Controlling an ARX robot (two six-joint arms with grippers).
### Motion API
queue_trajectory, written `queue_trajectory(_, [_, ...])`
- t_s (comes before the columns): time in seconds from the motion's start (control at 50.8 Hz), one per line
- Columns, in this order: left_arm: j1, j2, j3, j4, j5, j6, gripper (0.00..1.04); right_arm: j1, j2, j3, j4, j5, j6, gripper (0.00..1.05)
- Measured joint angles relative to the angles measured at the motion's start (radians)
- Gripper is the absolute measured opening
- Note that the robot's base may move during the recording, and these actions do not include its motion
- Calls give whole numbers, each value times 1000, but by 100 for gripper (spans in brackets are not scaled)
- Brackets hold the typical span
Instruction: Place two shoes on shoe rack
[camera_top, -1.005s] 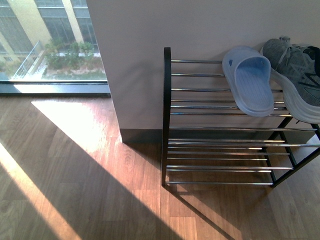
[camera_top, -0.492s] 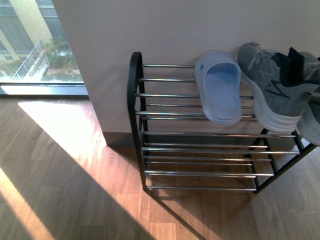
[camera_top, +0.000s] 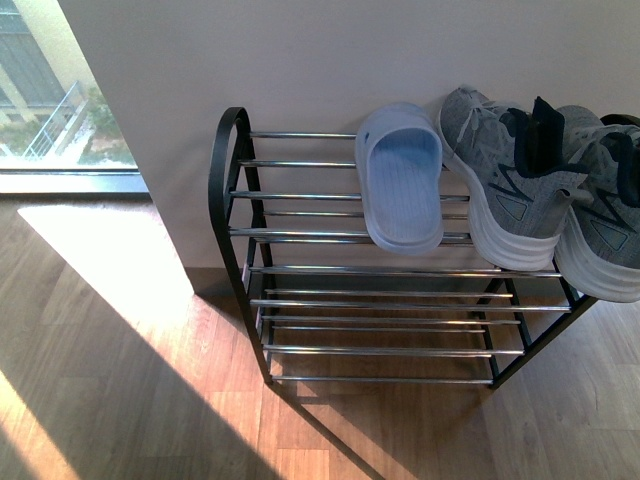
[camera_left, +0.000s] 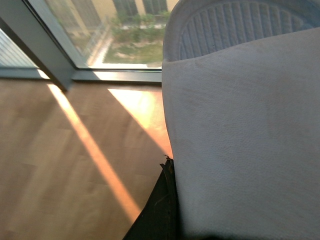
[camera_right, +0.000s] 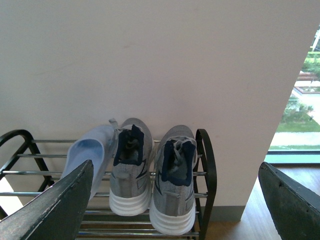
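The shoe rack (camera_top: 222, 160) stands against the wall, with a black arched side frame and chrome rods. On its top tier lie one pale blue slide sandal (camera_top: 402, 180) and, to its right, two grey sneakers (camera_top: 500, 180) (camera_top: 600, 225) side by side. Neither arm shows in the front view. My left gripper (camera_left: 172, 167) is shut on the second pale blue slide sandal (camera_left: 240, 150), which fills most of the left wrist view. My right gripper (camera_right: 176, 165) is open and empty. It faces the rack (camera_right: 206, 150), the sandal (camera_right: 87, 150) and both sneakers (camera_right: 129, 170) (camera_right: 175, 185).
A white wall (camera_top: 350, 50) backs the rack. A floor-level window (camera_top: 50, 100) is to the left, and it also shows in the left wrist view (camera_left: 100, 30). Sunlit wooden floor (camera_top: 120, 380) lies left of and in front of the rack. The rack's left part carries no shoes.
The front view has swung right. The rack has slid left in the picture, and the second grey sneaker has come further into view. The shoes on the rack have not moved.
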Motion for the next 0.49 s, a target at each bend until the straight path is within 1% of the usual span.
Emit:
queue_trajectory(0.02, [2, 61, 31, 38, 34, -73, 2, 0, 0, 0, 0, -3, 0, 96])
queue_trajectory(0.079, [2, 212, 108, 114, 99, -187, 2, 0, 0, 0, 0, -3, 0, 96])
queue_trajectory(0.138, [-16, 372, 192, 169, 158, -251, 2, 0, 0, 0, 0, -2, 0, 96])
queue_trajectory(0.236, [-58, 626, 347, 194, 235, -323, 2, 0, 0, 0, 0, -2, 0, 96])
queue_trajectory(0.295, [-74, 740, 426, 190, 241, -335, 2, 0, 0, 0, 0, -3, 0, 96])
queue_trajectory(0.355, [-88, 861, 517, 167, 217, -325, 2, 0, 0, 0, 0, -3, 0, 96])
queue_trajectory(0.433, [-101, 996, 636, 129, 167, -253, 2, 0, 0, 0, 0, -2, 0, 96])
queue_trajectory(0.492, [-107, 1084, 726, 102, 162, -188, 2, 0, 0, 0, 0, -2, 0, 96])
